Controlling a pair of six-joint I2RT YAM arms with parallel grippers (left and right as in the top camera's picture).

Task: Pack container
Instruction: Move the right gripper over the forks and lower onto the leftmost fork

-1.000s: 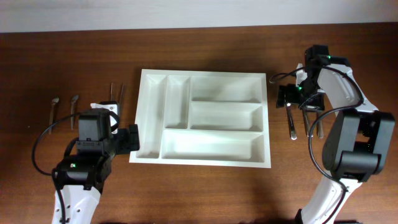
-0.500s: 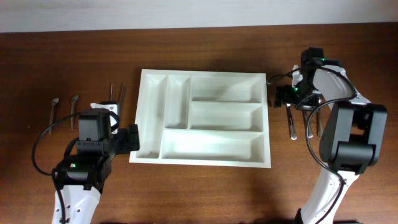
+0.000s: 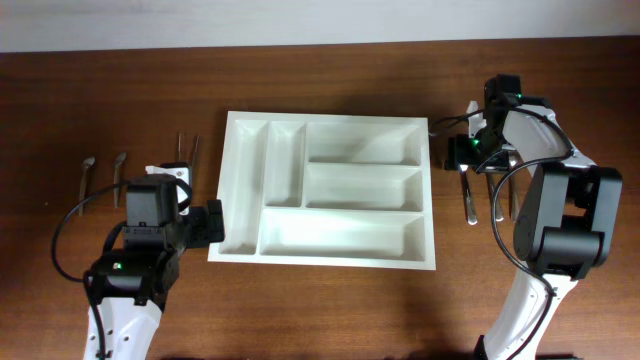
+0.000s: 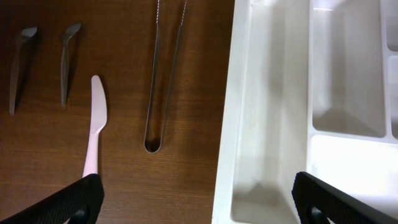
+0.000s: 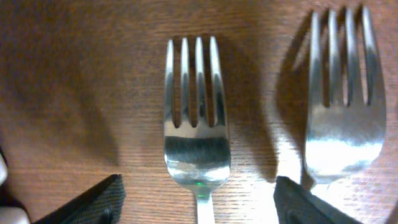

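At the middle of the bench (image 3: 330,90) you see the container (image 3: 340,232), a white tray lying flat. It has two narrow compartments on its left side and three wide ones stacked to their right, and all five show bare plastic.

Left of the tray, the left wrist view shows you four items lying roughly parallel on the wood: an outer spoon (image 4: 18,62), an inner spoon (image 4: 67,59), a white plastic knife (image 4: 94,130) and metal tongs (image 4: 165,74). The tongs lie just beside the tray's left rim, apart from it.

Your left end effector (image 4: 199,205) has its fingers spread wide and pinches nothing. One tip is over the wood by the knife's handle and the other over the tray, so the rim lies between them.

Right of the tray, your right end effector (image 5: 202,202) is also spread, low over the cutlery there. Its tips stand on either side of the neck of a metal fork (image 5: 196,124), whose tines point away from the camera. A second fork (image 5: 345,106) lies beside the first, parallel and apart. You cannot tell whether these fingertips touch the wood.
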